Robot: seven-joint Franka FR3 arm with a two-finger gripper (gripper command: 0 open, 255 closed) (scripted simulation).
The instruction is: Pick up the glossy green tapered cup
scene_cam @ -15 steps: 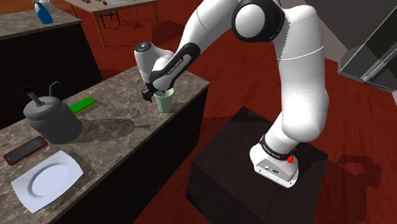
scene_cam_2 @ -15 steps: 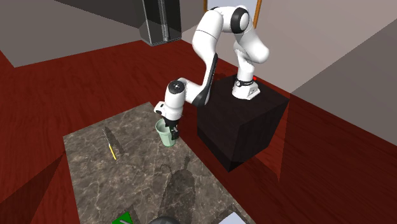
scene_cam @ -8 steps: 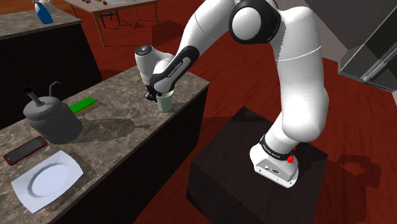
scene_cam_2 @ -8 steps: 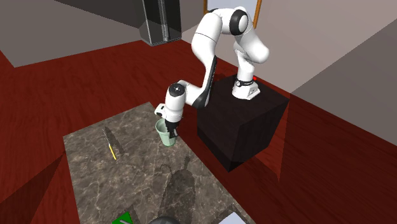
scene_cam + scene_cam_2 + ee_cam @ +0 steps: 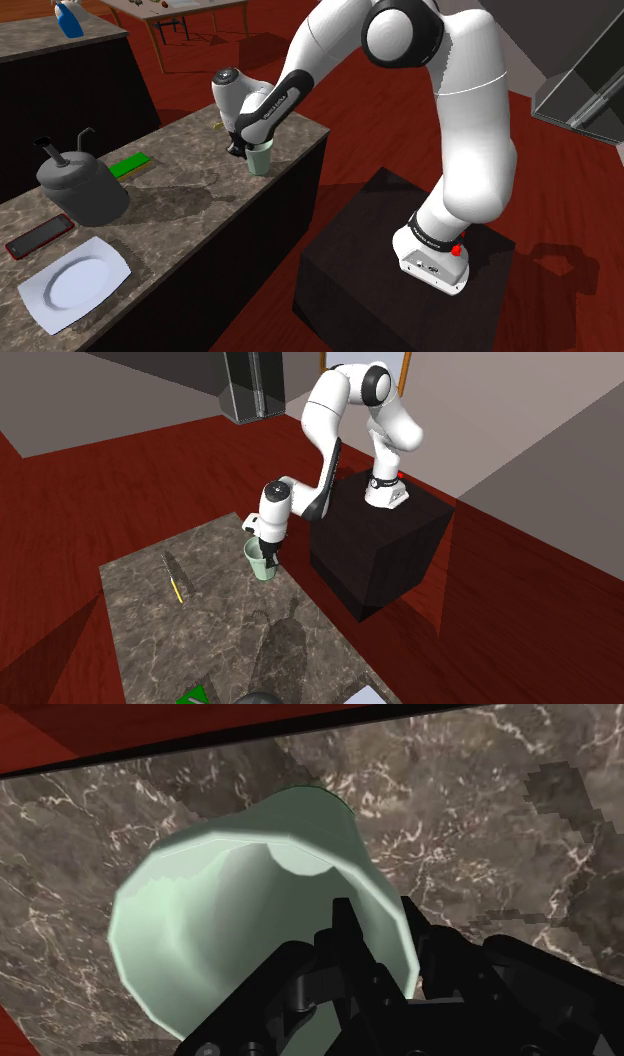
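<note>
Plate: white plate with squared corners, lying flat at the near end of the dark marble table.
Phone: flat black phone with a red rim, just beyond the plate, by the edge away from the stand.
Can: dark grey round can with spout and handle, upright, beyond the phone.
Slab: bright green flat slab, lying flat just past the can.
Cup: pale green glossy tapered cup, upright, mouth up. It stands near the table's far corner, close to the edge facing the black box stand.
Gripper: all-black gripper is down on the cup's rim. One finger is inside the mouth and one outside, with the wall clasped between them, so it is grasping the cup.
Knife: thin grey blade with a yellow end, flat at the far end, well apart from the cup, towards the opposite edge.
Bottle: blue bottle, on a separate dark counter beyond the table.
</note>
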